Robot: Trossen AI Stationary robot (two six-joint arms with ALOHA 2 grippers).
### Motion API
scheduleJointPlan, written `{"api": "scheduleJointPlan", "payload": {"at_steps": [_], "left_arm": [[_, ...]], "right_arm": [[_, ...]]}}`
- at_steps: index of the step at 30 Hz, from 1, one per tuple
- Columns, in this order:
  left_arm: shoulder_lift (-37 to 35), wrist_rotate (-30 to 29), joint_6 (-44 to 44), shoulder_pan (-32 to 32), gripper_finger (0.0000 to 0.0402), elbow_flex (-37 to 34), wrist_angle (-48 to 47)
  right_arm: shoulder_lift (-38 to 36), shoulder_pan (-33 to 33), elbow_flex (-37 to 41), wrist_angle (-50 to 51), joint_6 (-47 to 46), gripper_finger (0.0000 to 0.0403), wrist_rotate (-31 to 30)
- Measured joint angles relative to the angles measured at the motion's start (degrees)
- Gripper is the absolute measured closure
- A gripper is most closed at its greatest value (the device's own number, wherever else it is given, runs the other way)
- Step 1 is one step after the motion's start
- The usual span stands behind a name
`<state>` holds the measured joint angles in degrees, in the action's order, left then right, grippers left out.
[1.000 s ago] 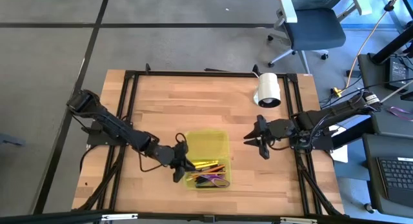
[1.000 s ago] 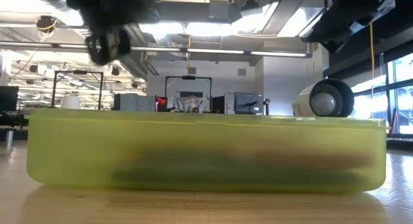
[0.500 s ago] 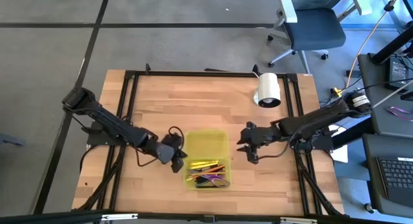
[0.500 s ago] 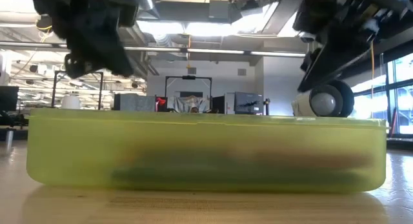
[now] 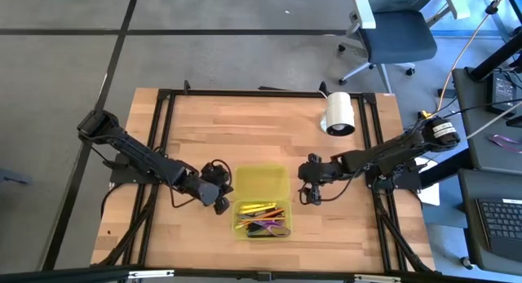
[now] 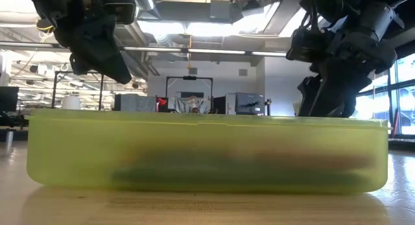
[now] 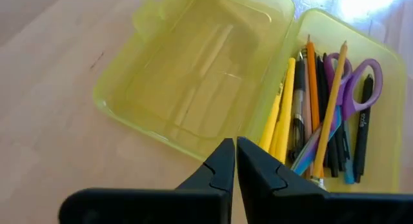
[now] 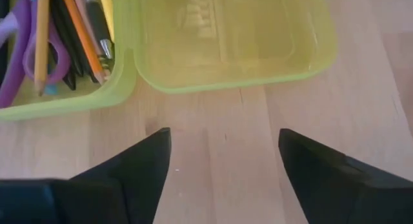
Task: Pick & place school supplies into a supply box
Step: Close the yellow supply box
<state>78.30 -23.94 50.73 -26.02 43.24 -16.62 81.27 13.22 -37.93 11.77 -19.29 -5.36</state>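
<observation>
The supply box (image 5: 263,185) lies open flat on the table, a translucent yellow-green case with two halves. Its far half (image 7: 193,69) holds nothing. Its near half holds the school supplies (image 5: 263,222): yellow, orange, black and blue pens and pencils (image 7: 303,114) with purple-handled scissors (image 7: 361,82). My left gripper (image 5: 222,203), shut, hovers at the box's left side near the hinge (image 7: 235,143). My right gripper (image 5: 305,195), open, stands just right of the box (image 8: 224,137), which lies ahead of its fingers (image 8: 239,43). In the low view both grippers show above the box wall (image 6: 207,153).
A white cylindrical lamp (image 5: 338,113) lies near the table's far right corner. Bare wood (image 5: 204,136) stretches from the box to the far edge and to the left. An office chair (image 5: 391,30) stands on the floor beyond the table.
My left gripper has drawn back from over the box's near half, a little toward the table's left and far side. My right gripper has moved toward the table's left, up to the box's right side, and come lower; it now hides the white lamp in the low view.
</observation>
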Motion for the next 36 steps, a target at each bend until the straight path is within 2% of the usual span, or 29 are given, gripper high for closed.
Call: {"api": "scheduleJointPlan", "payload": {"at_steps": [6, 17, 26, 30, 36], "left_arm": [[0.0, -1.5, -0.4, 0.0, 0.0349, 0.0, 0.0], [0.0, 1.9, -3.6, 0.4, 0.0216, 0.0, 1.0], [0.0, 11.5, -7.6, 2.6, 0.0107, 0.0, 1.0], [0.0, 10.8, -10.0, 2.6, 0.0086, 0.0, 1.0], [0.8, 11.5, -11.0, 2.5, 0.0086, 0.0, 0.8]], "right_arm": [[0.4, 0.0, 0.0, 0.0, -1.5, 0.0115, 0.0], [0.4, 0.0, 0.0, 0.0, -1.4, 0.0115, 0.0], [0.4, 0.0, 0.0, -1.3, -1.4, 0.0115, 0.0], [0.4, 0.0, 0.0, -1.3, -1.4, 0.0115, -0.1], [0.4, 0.0, 0.0, -1.3, -1.5, 0.0115, -2.2]]}}
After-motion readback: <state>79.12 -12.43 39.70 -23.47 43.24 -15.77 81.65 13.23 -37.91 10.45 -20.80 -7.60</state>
